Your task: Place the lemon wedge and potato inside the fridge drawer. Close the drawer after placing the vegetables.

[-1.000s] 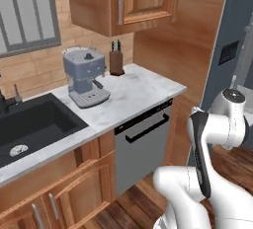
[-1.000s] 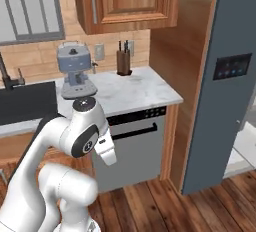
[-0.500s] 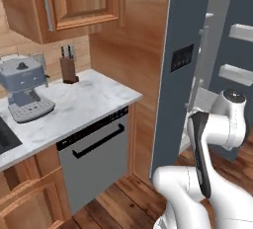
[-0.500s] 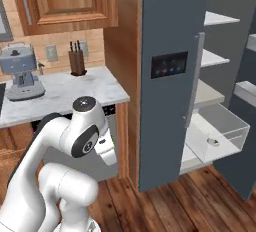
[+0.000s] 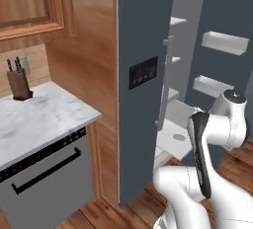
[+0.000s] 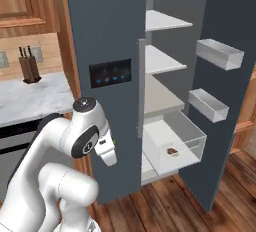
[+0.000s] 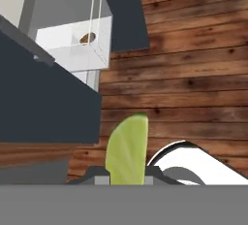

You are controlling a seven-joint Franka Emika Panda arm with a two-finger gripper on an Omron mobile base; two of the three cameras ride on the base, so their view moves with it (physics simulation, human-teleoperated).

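Gripper (image 7: 127, 176) fingers are pressing together on the lemon wedge (image 7: 127, 151), a yellow-green slice that is standing up between them at the bottom of the hand view, over wooden floorboards. What has just changed is the whole outlook of both base views: a second ago they were looking at a sink and coffee machine on the counter, half a second ago at the dishwasher and the edge of the fridge, and now the dark grey fridge (image 6: 102, 36) is standing open in front. That shift is the base driving, not the kitchen things moving. Going from largest to smallest: the fridge is showing its closed left door with a small control panel (image 6: 110, 73), and its right door is swinging wide with clear door bins (image 6: 220, 53) on it. White shelves (image 6: 165, 21) are stacked inside. Below them the fridge drawer (image 6: 172, 143) is sitting pulled out, a translucent box. The potato (image 6: 172, 151) is lying inside it, a small brown lump on the drawer floor, also showing in the hand view. By my reading, one vegetable is already placed, the wedge is arriving, and dropping it in and pushing the drawer shut are remaining.
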